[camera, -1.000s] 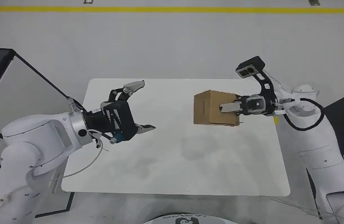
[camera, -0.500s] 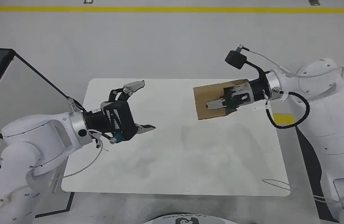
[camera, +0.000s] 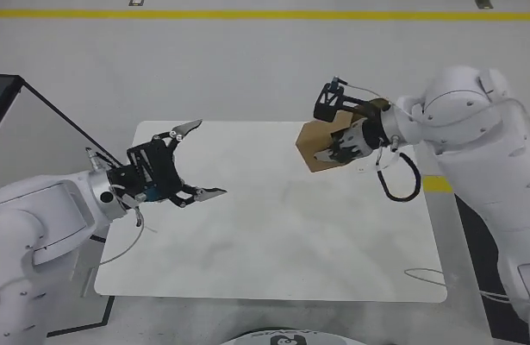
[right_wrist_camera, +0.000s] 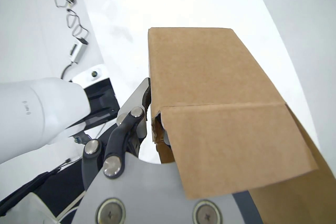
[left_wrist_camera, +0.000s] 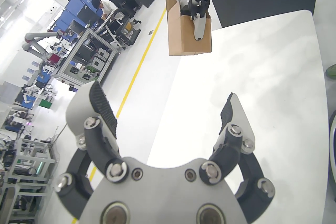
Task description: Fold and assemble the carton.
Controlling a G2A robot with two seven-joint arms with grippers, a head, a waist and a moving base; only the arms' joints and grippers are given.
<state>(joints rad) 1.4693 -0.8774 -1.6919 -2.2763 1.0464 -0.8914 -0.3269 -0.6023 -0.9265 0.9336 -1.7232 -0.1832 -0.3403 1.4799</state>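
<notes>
So, closest in, your left gripper (left_wrist_camera: pixel 162 93) was spread wide with nothing between its pads (left_wrist_camera: pixel 103 107), hovering over the far-left part of the table (camera: pixel 290 241). My guess is you had it open like that so it could come in and help with the folding once the box got presented to it.

Further out, over the far right corner, your right gripper (camera: pixel 332 153) had the carton (left_wrist_camera: pixel 181 36) pinched by one wall. One finger (left_wrist_camera: pixel 198 28) lay flat on the outside and the other was presumably tucked inside the open end. The box looked lifted clear of the tabletop and tipped, which I read as making room to work on its ends.

Stuff you couldn't tell: the inner finger was buried behind a loose flap (right_wrist_camera: pixel 236 146) in the right wrist view, so how deep that grip went was anyone's guess. Whether the end facing away from the wrist was actually folded shut wasn't clear either.
</notes>
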